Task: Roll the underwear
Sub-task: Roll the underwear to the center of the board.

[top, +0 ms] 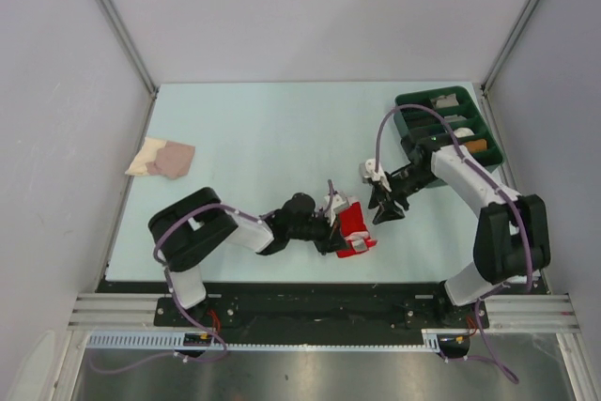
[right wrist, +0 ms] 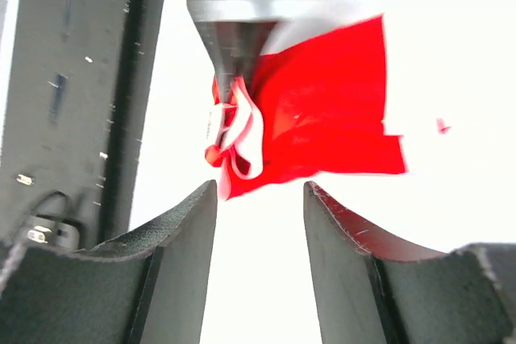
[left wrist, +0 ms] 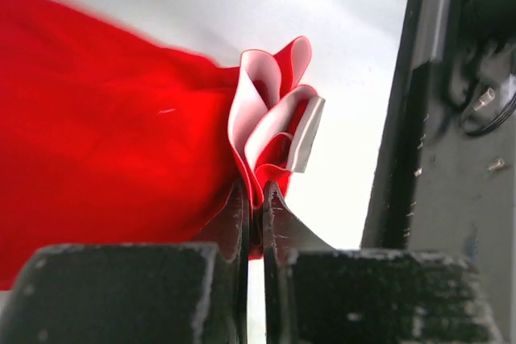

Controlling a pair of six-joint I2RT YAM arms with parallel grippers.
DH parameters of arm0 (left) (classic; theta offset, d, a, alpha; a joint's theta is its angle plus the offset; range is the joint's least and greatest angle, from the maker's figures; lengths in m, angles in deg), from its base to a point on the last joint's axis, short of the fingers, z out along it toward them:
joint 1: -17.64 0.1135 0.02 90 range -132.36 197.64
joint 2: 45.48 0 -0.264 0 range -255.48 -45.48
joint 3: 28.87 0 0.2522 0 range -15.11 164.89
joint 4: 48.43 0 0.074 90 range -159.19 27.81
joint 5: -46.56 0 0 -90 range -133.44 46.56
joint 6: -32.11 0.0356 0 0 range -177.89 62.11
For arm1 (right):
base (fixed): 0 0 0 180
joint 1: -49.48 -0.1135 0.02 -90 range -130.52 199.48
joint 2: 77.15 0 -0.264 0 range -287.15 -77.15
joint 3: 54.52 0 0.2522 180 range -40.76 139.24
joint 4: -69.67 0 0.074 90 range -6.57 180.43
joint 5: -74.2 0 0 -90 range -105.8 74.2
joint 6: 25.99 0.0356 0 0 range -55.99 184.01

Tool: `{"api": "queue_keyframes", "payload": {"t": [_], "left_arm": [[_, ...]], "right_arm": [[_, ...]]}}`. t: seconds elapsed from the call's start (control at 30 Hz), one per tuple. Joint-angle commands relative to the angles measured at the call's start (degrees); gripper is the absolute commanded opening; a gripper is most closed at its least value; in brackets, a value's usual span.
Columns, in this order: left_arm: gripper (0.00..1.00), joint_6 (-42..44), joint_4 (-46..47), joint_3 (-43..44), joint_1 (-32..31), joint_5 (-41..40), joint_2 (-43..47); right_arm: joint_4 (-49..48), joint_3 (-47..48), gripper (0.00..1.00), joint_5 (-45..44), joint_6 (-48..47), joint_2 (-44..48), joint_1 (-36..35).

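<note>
Red underwear [top: 358,223] pinched by left end effector [left wrist: 260,192], stretched low rightward.

A pale blue table [top: 282,138] had a green box [top: 423,93] at its far right corner. A white thing [top: 464,132] and a brown thing [top: 477,146] sat inside the box. A folded tan and pink cloth [top: 161,158] lay at the table's left edge.

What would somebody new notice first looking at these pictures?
The bright red underwear, at the near edge of the table, is pinched at its white-trimmed fold by the shut left gripper. The right gripper stands open beside it. A green tray sits at the far right corner; a beige-pink cloth lies at the left edge.
</note>
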Motion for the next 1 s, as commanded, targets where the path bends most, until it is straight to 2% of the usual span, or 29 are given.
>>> {"api": "queue_keyframes", "payload": {"t": [0.0, 0.13, 0.2, 0.23, 0.27, 0.37, 0.63, 0.77, 0.87, 0.9, 0.97], "left_arm": [[0.0, -15.86, -3.72, 2.1, 6.6, 10.8, -7.83], [0.0, -21.85, -3.72, 3.25, 9.34, 12.93, -11.79], [0.01, -23.35, -6.25, 4.12, 9.69, 11.79, -12.32], [0.0, -23.7, -6.7, 4.3, 9.95, 11.0, -12.32], [0.0, -24.14, -7.14, 4.31, 10.22, 10.73, -12.41], [0.0, -25.02, -8.2, 4.39, 10.92, 9.86, -12.67], [0.0, -28.18, -5.83, 3.25, 11.89, 8.89, -13.29], [0.01, -30.9, -2.32, 2.02, 12.06, 8.62, -12.86], [0.09, -33.54, 2.94, -1.74, 12.68, 7.48, -9.62], [0.21, -33.98, 6.7, -2.8, 12.94, 5.83, -8.29], [0.31, -33.38, 8.93, -5.17, 13.12, 4.59, -2.87]], "right_arm": [[2.7, -2.24, 0.51, 2.71, -12.81, 6.83, -1.47], [-7.12, -10.76, 0.55, -1.5, -10.9, 13.86, -8.32], [-16.52, -16.73, 0.57, -6.4, -7.31, 17.81, -11.66], [-19.51, -18.41, 0.59, -8.09, -6.5, 18.96, -14.89], [-24.93, -21.9, 0.6, -9.59, -5.8, 19.67, -16.06], [-31.99, -24.66, 0.61, -13.55, -3.77, 19.77, -19.14], [-40.88, -28.79, 0.6, -20.76, -2.45, 14.15, -21.6], [-41.69, -29.06, 0.58, -24.19, -2.1, 10.64, -21.87], [-40.81, -29.15, 0.52, -25.42, -1.75, 8.96, -21.87], [-40.63, -29.23, 0.5, -25.68, -1.48, 8.78, -21.87], [-40.28, -29.06, 0.44, -25.95, -0.87, 8.17, -21.87]]}}
